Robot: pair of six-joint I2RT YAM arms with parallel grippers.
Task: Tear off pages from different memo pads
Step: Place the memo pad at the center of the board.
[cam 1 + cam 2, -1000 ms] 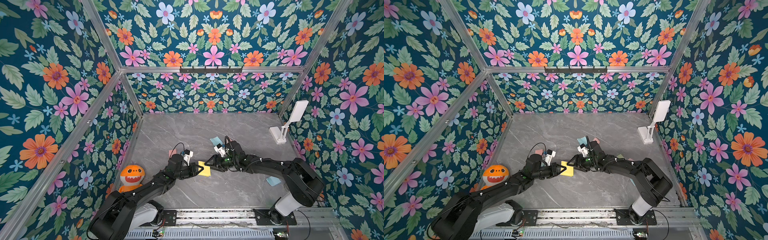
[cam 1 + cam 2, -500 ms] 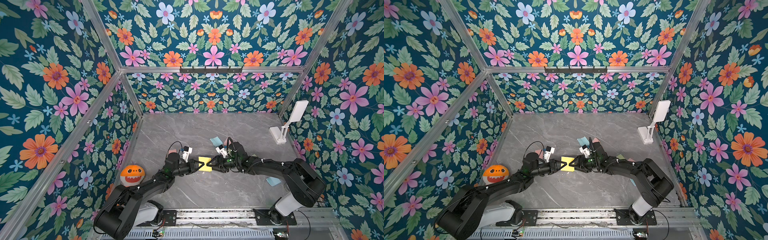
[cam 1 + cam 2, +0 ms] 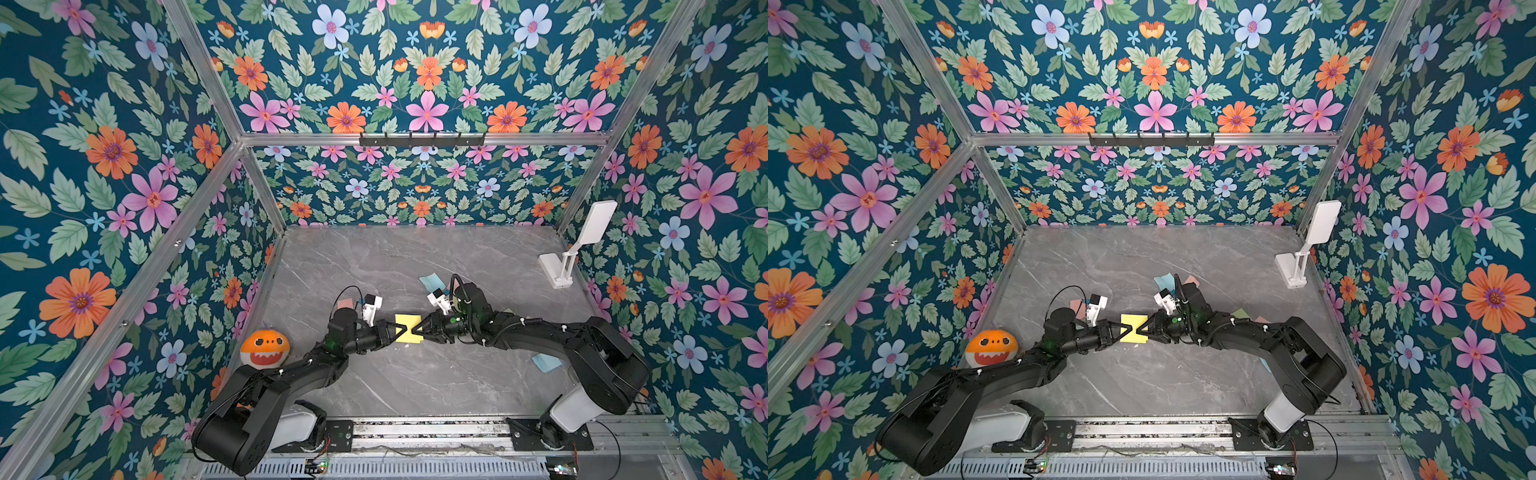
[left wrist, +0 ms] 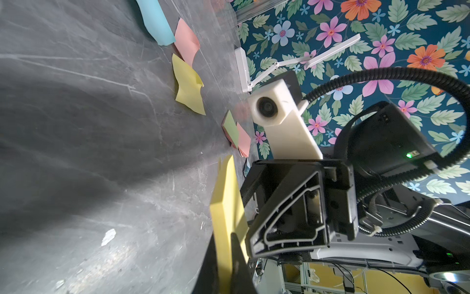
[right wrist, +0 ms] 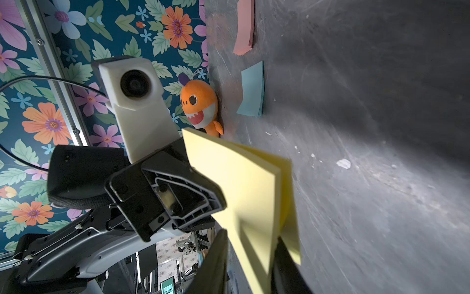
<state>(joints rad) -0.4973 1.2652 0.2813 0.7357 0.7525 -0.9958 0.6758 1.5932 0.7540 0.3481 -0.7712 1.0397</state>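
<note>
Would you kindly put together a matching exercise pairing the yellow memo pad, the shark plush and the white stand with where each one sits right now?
Things:
1. yellow memo pad
2. orange shark plush
3. white folding stand

Places:
A. near the far corner, beyond the right arm
B. close beside the left arm
C. between the left gripper and the right gripper

Pairs: 1-C, 2-B, 3-A
</note>
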